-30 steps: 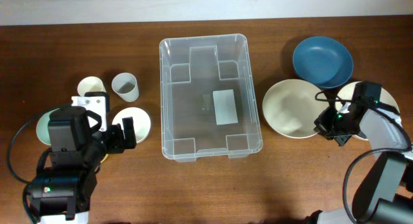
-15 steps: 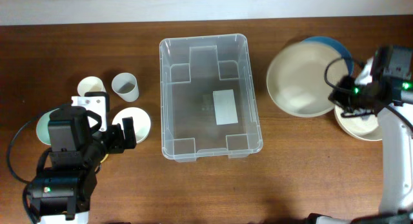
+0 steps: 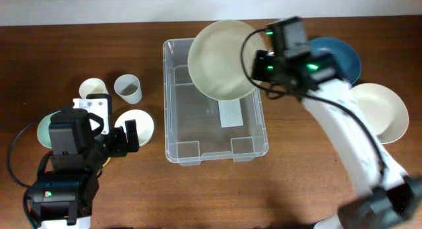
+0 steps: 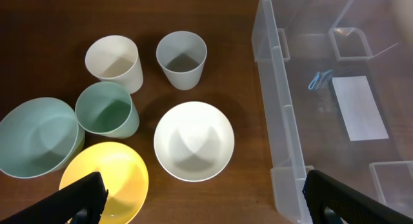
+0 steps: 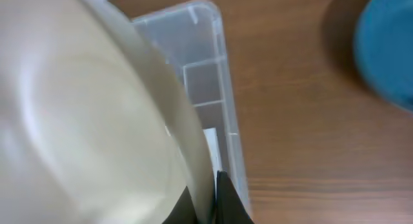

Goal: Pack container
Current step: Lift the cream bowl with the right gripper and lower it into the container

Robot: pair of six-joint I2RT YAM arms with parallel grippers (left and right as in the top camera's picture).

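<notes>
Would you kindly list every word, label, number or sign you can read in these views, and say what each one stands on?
No text can be read anywhere in these views.
On the base of the container, the white label: looks blank; any print is too faint to read.
Beside that label, a small blue mark: too small to read.
On the cream plate: no print visible.

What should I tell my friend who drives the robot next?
Right gripper: shut on a cream plate, holding it over the bin's far end.
Left gripper: open, above the bowls and cups left of the bin.
Done: no dishes in the bin yet.
Left: set this plate in; blue plate, second cream plate, bowls and cups wait on the table.
</notes>
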